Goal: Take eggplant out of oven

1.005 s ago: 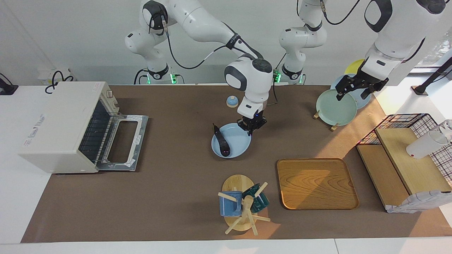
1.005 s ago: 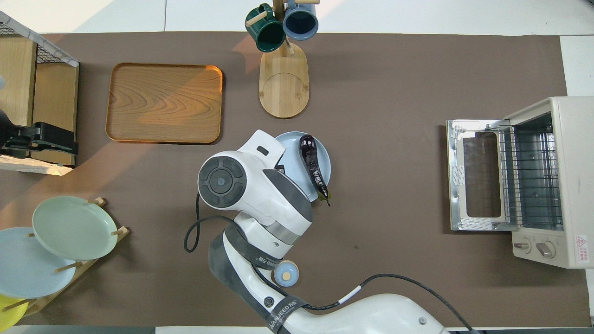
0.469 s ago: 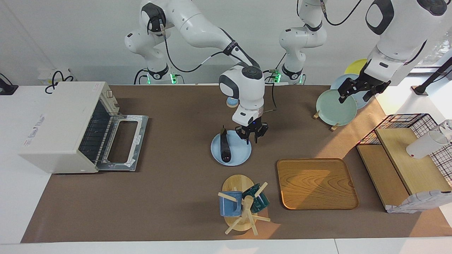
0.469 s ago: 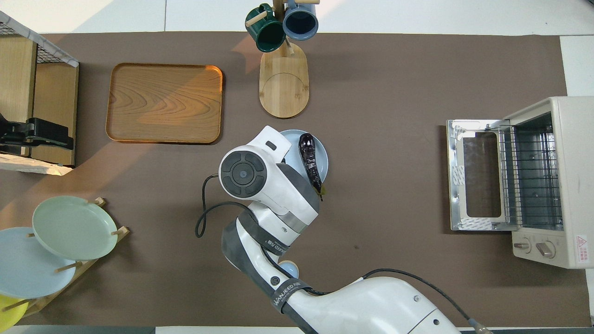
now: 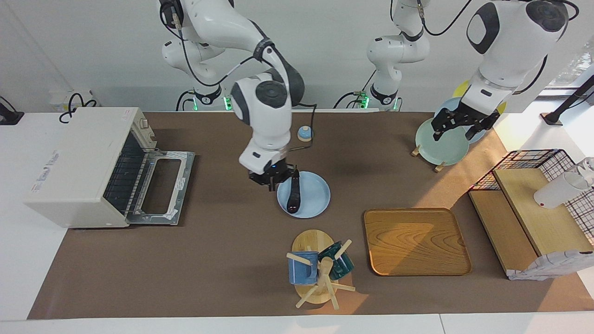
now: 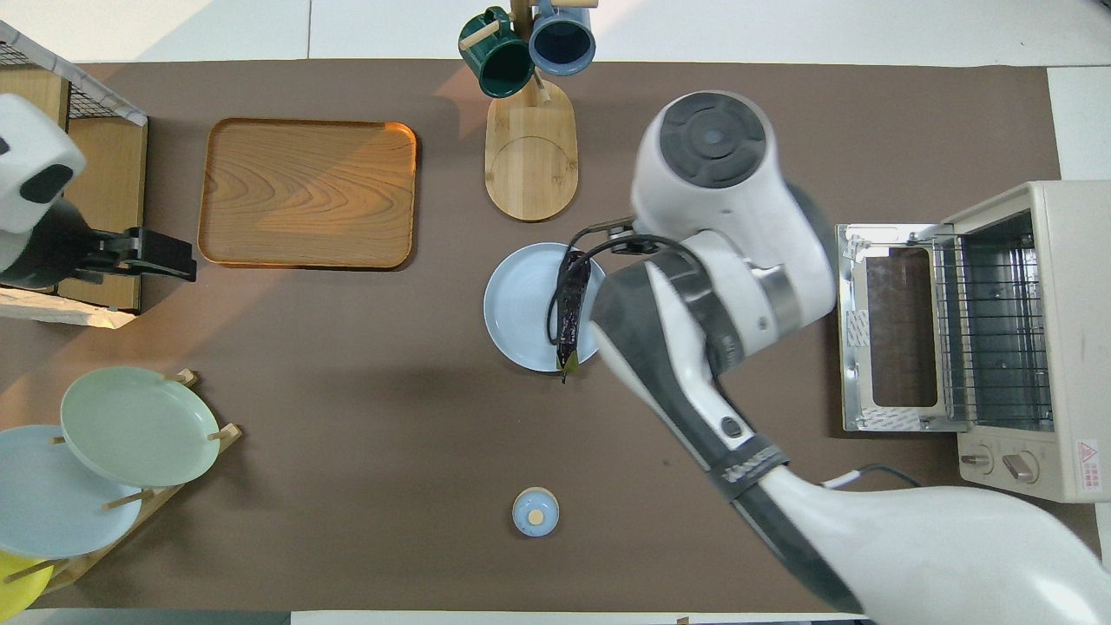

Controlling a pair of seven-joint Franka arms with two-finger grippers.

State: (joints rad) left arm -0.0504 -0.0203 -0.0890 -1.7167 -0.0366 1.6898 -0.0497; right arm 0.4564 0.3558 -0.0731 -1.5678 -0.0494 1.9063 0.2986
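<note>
Facing view: worktop (image 5: pixel 222 260), covered by a brown mat with a white border and a pale wall at the robots' end. Landmark: pale blue plate (image 5: pixel 313 195), mid-worktop. Eggplant (image 5: pixel 293 195), dark and glossy, lies lengthwise on the plate along the edge toward the right arm's end, stem tip pointing toward the robots. Right gripper (image 5: pixel 271 178) hovers low just beside the plate at that same edge, close to the eggplant; fingers appear slightly parted with nothing between them. Oven (image 5: pixel 88 167), white, stands well apart from the plate at the right arm's end, door folded down flat toward the plate, wire rack visible inside. Small blue bell (image 5: pixel 304 133) sits nearer to the robots than the plate. Mug tree (image 5: pixel 318 273) with a blue and a green mug stands farther from the robots than the plate. Wooden tray (image 5: pixel 415 241) lies toward the left arm's end, farther from the robots than the plate. Plate rack (image 5: pixel 441 141) with green, blue and yellow plates stands toward the left arm's end; left gripper (image 5: pixel 457 126) waits over it, its fingers open. Wire-and-wood shelf (image 5: pixel 533 208) at the left arm's end. Overhead view: plate (image 6: pixel 521 308), eggplant (image 6: pixel 570 304) on its oven-side half, partly crossed by a cable; right arm covers its gripper. Oven (image 6: pixel 1015 338) open, rack bare. Tray (image 6: pixel 308 193), mug tree (image 6: pixel 529 139), bell (image 6: pixel 535 512), plate rack (image 6: pixel 113 460) as listed; worktop (image 6: pixel 347 451).
</note>
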